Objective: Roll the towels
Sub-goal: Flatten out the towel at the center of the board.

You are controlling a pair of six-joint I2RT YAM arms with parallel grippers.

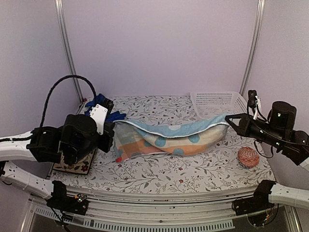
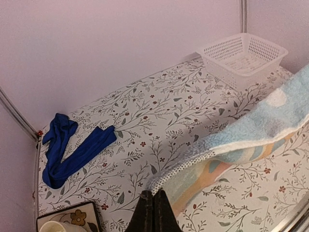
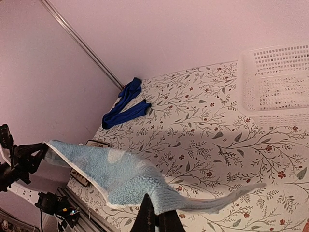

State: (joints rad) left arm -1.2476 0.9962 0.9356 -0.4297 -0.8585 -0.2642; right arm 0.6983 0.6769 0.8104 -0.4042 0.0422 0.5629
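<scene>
Nearest: pink patterned ball point(image 1: 248, 157) on the table point(image 1: 169, 176), straight in front of the white basket point(image 1: 217, 104), open surface all round it. Next back, the light-blue towel point(image 1: 169, 137) hangs stretched just in front of the basket, sagging mid-span, white-trimmed edge on top; can't tell if its low fold touches the table. The right gripper point(image 1: 230, 118) is clenched on the end at the basket's near corner. The left gripper point(image 1: 113, 128) is clenched on the other end, well left of the basket. Farthest: the royal-blue towel point(image 2: 77, 153), crumpled flat, far left of the basket by the back corner. Open floral surface lies between the two.
</scene>
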